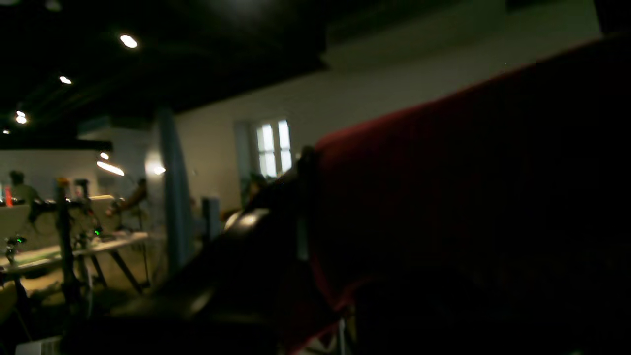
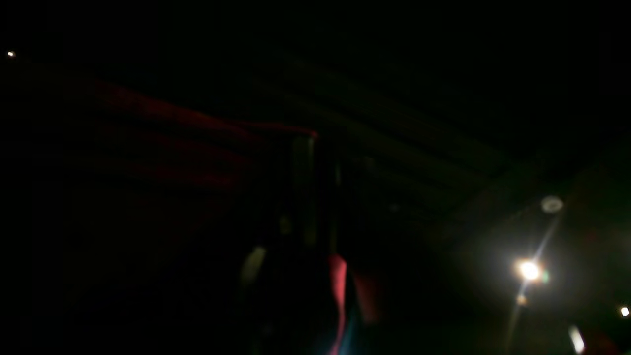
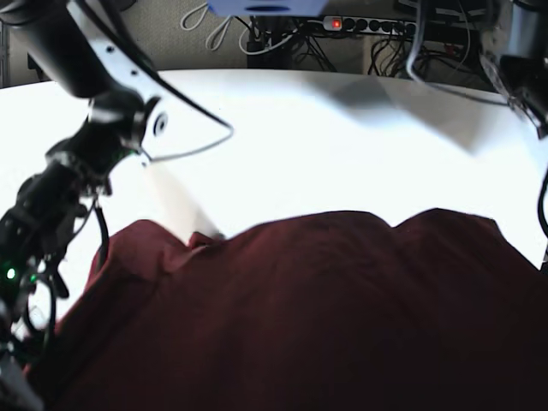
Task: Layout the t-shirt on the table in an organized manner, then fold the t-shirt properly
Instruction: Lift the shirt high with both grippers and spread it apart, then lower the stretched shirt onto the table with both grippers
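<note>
Cloth fills the lower half of the base view: the t-shirt (image 3: 308,317) is stretched wide, its long axis running side to side, its top edge rumpled into a couple of humps. On the left of that view the right arm (image 3: 77,163) reaches down toward the shirt's corner; the white table (image 3: 325,145) lies bare behind, with a power strip (image 3: 377,24) and cables past its far edge.

The right wrist view is almost black (only ceiling lights and a faint red edge of fabric show), and the right gripper (image 2: 308,162) is a dim shape with its fingers drawn together at that edge. The left wrist view alone shows the room beyond, a bright window (image 1: 273,148) and distant workbenches; there the left gripper (image 1: 303,162) is closed on the shirt's upper hem, the cloth hanging away to the right.
</note>
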`<action>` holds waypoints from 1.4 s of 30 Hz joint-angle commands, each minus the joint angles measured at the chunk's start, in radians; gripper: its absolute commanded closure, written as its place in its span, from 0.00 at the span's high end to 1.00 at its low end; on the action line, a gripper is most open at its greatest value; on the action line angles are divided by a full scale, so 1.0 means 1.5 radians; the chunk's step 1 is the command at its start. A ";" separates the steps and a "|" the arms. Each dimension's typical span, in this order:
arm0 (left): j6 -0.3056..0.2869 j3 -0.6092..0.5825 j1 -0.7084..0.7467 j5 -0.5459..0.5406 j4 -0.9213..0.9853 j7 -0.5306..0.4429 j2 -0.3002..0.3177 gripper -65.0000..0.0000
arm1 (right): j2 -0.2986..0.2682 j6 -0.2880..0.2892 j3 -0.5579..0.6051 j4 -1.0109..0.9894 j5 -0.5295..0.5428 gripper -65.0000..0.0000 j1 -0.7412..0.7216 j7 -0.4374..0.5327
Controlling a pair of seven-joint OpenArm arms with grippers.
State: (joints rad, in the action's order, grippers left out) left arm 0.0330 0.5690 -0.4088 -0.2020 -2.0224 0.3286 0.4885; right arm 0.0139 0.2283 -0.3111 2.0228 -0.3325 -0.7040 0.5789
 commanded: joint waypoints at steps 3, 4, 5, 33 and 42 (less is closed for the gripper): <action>0.037 0.013 -0.042 0.012 -0.004 0.005 0.031 0.00 | -0.004 -0.042 0.002 0.006 0.022 0.00 -0.045 -0.013; 0.037 0.013 -0.050 0.011 -0.004 0.005 0.032 0.00 | -0.004 -0.042 0.003 0.006 0.022 0.00 -0.050 -0.013; 0.037 0.013 -0.056 0.011 -0.004 0.005 0.033 0.00 | -0.004 -0.042 0.002 0.006 0.022 0.00 -0.053 -0.012; 0.037 0.064 -0.078 0.011 -0.005 0.004 0.052 0.00 | -0.023 -0.042 0.126 0.004 0.021 0.00 -0.157 -0.147; 0.037 0.060 -0.004 0.011 -0.004 0.005 0.045 0.00 | -0.024 -0.042 0.039 0.003 0.022 0.00 0.070 -0.092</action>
State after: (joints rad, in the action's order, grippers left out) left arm 0.0315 0.6479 -0.3916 -0.2031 -2.0300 0.3237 0.5385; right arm -0.0166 0.2241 -0.2382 2.0228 -0.3168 -0.5701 0.4736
